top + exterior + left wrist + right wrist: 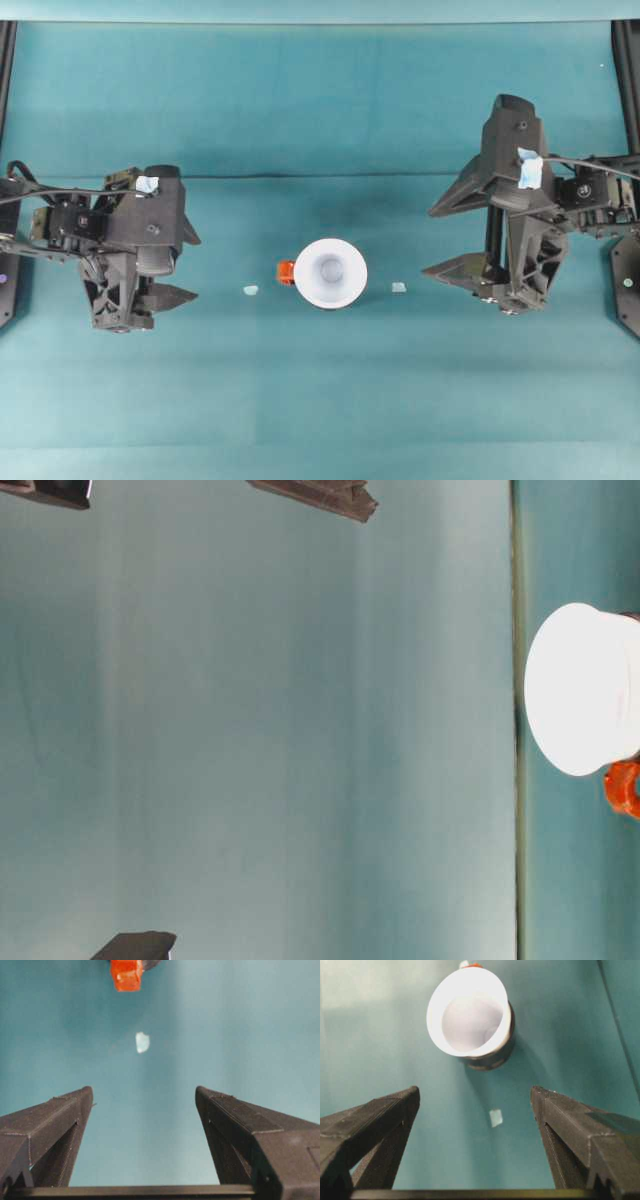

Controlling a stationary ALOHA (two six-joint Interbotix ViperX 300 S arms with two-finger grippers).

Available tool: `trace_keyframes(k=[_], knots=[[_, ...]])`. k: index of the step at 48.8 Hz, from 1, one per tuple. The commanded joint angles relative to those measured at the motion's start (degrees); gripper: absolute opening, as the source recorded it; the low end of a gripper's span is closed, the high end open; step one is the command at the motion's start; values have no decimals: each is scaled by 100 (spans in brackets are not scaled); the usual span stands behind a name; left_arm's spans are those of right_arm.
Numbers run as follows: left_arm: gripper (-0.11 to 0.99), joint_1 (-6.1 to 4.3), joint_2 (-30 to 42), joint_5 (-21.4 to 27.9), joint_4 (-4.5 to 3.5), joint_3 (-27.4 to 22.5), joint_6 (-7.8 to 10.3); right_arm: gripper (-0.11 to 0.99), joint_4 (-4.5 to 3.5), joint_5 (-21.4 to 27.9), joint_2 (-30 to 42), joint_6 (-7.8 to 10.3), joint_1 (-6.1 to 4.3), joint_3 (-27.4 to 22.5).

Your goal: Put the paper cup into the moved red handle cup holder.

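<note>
Teal tabletop (320, 400), two pale tape bits (250, 290). Paper cup (331, 272) seated in red handle cup holder (492, 1060); black wall visible from right wrist. Left end effector (142, 1097), right end effector (475, 1095): spread, empty.

White paper cup (331, 272), black holder (492, 1060) with red-orange handle (285, 272), teal table (320, 400).

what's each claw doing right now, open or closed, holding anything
Left claw: open, holding nothing.
Right claw: open, holding nothing; the paper cup sits in the red handle cup holder.
</note>
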Motion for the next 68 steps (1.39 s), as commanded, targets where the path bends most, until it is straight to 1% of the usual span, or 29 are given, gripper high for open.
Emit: trace_keyframes(k=[1,12,13,14,25,26,27,28,30,31,33,44,45,46,47,48,49,59,60,61,68], knots=[[90,-9,-18,-35,9,-44,-18,93,18,-35,-70,-18,9,-62],[90,-9,-18,-35,9,-44,-18,93,18,-35,-70,-18,9,-44],[90,-9,-18,-35,26,-44,-18,93,18,-35,-70,-18,18,-44],[90,-9,-18,-35,9,-44,-18,93,18,-35,-70,-18,9,-44],[90,-9,-18,-35,9,-44,-18,93,26,-35,-79,-18,9,-9],[90,-9,-18,-35,26,-53,-18,93,26,-35,-79,-18,9,-9],[90,-9,-18,-35,9,-44,-18,93,26,-35,-70,-18,9,0],[90,-9,-18,-35,9,-44,-18,93,35,-35,-79,-18,9,-9],[90,-9,-18,-35,9,-44,-18,93,26,-35,-70,-18,18,0],[90,-9,-18,-35,9,-44,-18,93,35,-35,-79,-18,18,-9],[90,-9,-18,-35,9,-44,-18,93,26,-35,-70,-18,9,-9],[90,-9,-9,-35,9,-53,-18,93,35,-44,-70,-18,18,9],[90,-9,-18,-35,9,-53,-18,93,26,-44,-79,-18,9,9],[90,-9,-18,-35,26,-44,-18,93,35,-44,-79,-18,9,9],[90,-9,-18,-35,26,-44,-18,93,35,-44,-70,-18,9,18],[90,-9,-18,-35,9,-44,-18,93,26,-44,-79,-18,9,18],[90,-9,-18,-35,9,-44,-18,93,35,-53,-79,-18,9,9],[90,-9,-18,-35,9,-53,-18,93,26,-44,-70,-18,18,18],[90,-9,-18,-35,26,-44,-18,93,35,-44,-79,-18,9,18],[90,-9,-18,-35,9,-44,-18,93,35,-44,-79,-18,9,18],[90,-9,-18,-35,9,-53,-18,93,26,-44,-70,-18,9,26]])
